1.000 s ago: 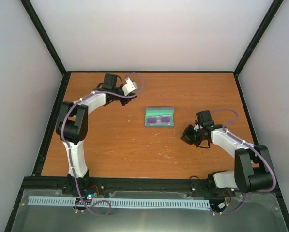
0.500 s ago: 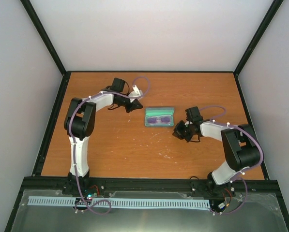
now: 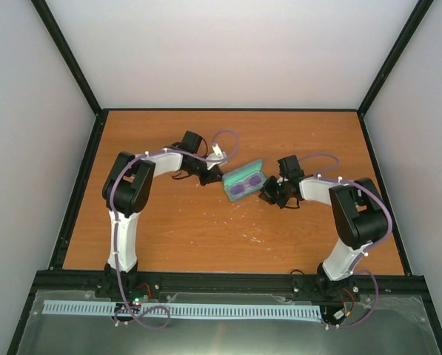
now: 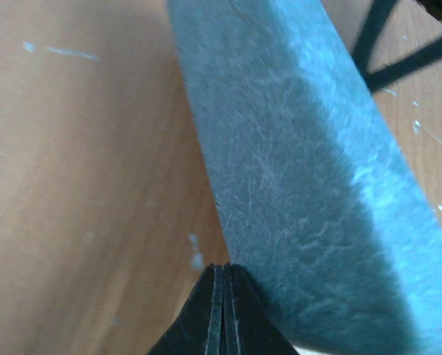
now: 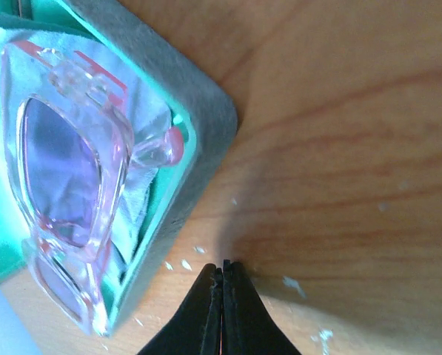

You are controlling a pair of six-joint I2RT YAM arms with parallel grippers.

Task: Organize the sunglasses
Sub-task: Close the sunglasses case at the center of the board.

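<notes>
The sunglasses (image 3: 243, 184), a pink translucent frame with purple lenses (image 5: 61, 170), lie inside the open grey-blue case (image 3: 234, 194), on its teal lining. The case sits askew at mid-table, its right end turned toward the back. My left gripper (image 3: 220, 176) is shut and empty, its tips (image 4: 224, 269) touching the case's felt outer wall (image 4: 302, 185) at the left end. My right gripper (image 3: 266, 194) is shut and empty. Its tips (image 5: 222, 265) rest low over the wood, a short gap from the case's rounded corner (image 5: 206, 140).
Pale cloth (image 5: 143, 192) lies under the glasses in the case. The orange-brown tabletop (image 3: 191, 229) carries small white flecks. A black frame (image 3: 80, 185) edges the table, with pale walls behind. Both arms reach inward, flanking the case.
Both arms have swung in toward the case, the left from the back left, the right from the right. The case has turned from level to skewed.
</notes>
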